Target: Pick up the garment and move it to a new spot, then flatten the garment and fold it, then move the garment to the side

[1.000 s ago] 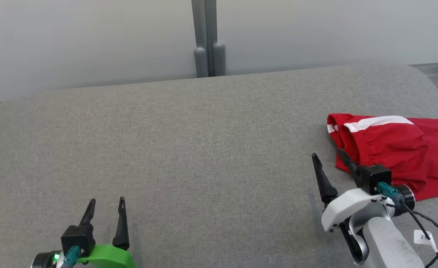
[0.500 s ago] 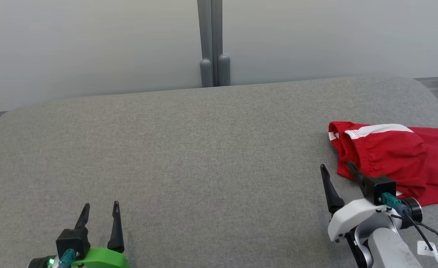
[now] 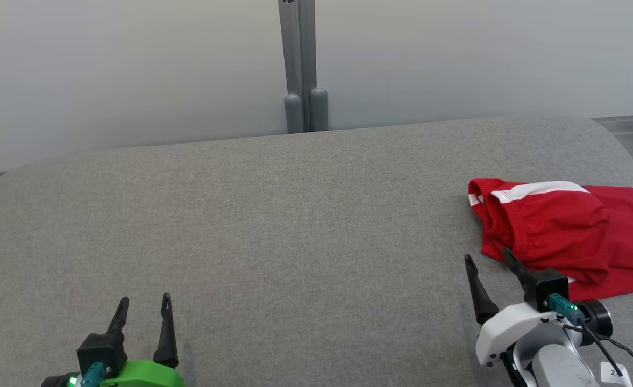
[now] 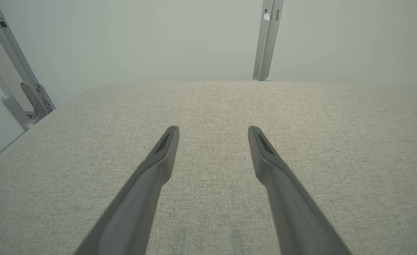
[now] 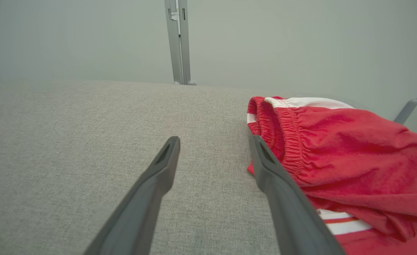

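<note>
The red cloth shorts with white stripes lie folded at the frame's right edge on the grey fabric-covered counter. The left hand and right hand gape wide, holding nothing. By the look of it, little remains to do.

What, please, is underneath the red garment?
The garment lies directly on the grey pad. A striped edge of its own lower layer peeks out beneath. Anything between its layers is covered.

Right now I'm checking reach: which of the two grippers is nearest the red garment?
The right gripper, white-bodied, with its fingers right beside the garment; the left gripper, green-bodied, sits far off.
</note>
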Robot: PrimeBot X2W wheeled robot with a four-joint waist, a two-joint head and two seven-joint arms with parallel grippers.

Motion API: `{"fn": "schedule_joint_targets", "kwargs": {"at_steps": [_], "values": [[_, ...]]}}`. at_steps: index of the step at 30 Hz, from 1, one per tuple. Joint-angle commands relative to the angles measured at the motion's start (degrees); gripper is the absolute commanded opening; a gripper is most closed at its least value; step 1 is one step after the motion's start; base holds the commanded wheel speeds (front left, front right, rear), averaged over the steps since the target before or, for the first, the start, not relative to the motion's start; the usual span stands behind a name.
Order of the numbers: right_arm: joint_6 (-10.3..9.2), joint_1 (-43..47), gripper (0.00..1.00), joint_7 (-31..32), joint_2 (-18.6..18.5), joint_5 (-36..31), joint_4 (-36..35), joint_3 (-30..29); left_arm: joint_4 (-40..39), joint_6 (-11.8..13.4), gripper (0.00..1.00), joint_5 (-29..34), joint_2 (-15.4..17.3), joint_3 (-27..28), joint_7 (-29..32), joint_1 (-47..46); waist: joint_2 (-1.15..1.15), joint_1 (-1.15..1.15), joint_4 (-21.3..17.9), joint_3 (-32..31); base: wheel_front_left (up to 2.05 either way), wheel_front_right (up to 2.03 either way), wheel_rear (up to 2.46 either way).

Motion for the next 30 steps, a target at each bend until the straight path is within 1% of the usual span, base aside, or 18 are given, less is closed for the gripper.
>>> {"fn": "schedule_joint_targets", "kwargs": {"at_steps": [1,10,11,12,18,23,30], "values": [[-0.10,0.44,1.00,-0.18,-0.05,-0.06,-0.25,0.03,-0.09,-0.26,1.00,-0.06,0.24,0.02,0.05,0.68,0.00,0.00,0.02,-0.04,0.00,0.00,0.00],[-0.10,0.06,1.00,-0.18,0.10,0.31,-0.65,0.40,-0.34,-0.21,1.00,-0.28,0.24,-0.33,0.05,0.84,0.00,0.00,-0.08,0.20,0.00,0.00,0.00],[-0.10,0.21,1.00,-0.18,0.14,0.60,-0.74,-0.04,-0.26,-0.16,1.00,-0.06,0.26,-0.75,0.06,0.70,0.00,0.00,2.08,0.19,0.00,0.00,0.00],[-0.10,0.22,1.00,-0.18,0.06,0.46,-0.67,0.29,-0.31,-0.14,1.00,-0.07,0.22,-0.49,0.06,0.76,0.00,0.00,2.50,0.16,0.00,0.00,0.00],[-0.10,0.11,1.00,-0.18,0.03,1.47,-0.98,-0.18,-0.55,0.22,1.00,0.57,0.25,-0.34,0.05,0.99,0.00,0.00,2.36,0.37,0.00,0.00,0.00],[-0.10,0.23,1.00,-0.18,0.08,3.80,-0.99,0.86,-0.54,0.30,1.00,0.23,0.25,-0.41,0.05,1.03,0.00,0.00,2.30,0.47,0.00,0.00,0.00],[-0.10,0.83,1.00,-0.18,0.09,4.53,-1.27,2.44,-0.51,0.08,1.00,-0.41,0.25,-0.39,0.05,1.23,0.00,0.00,2.40,0.56,0.00,0.00,0.00]]}}
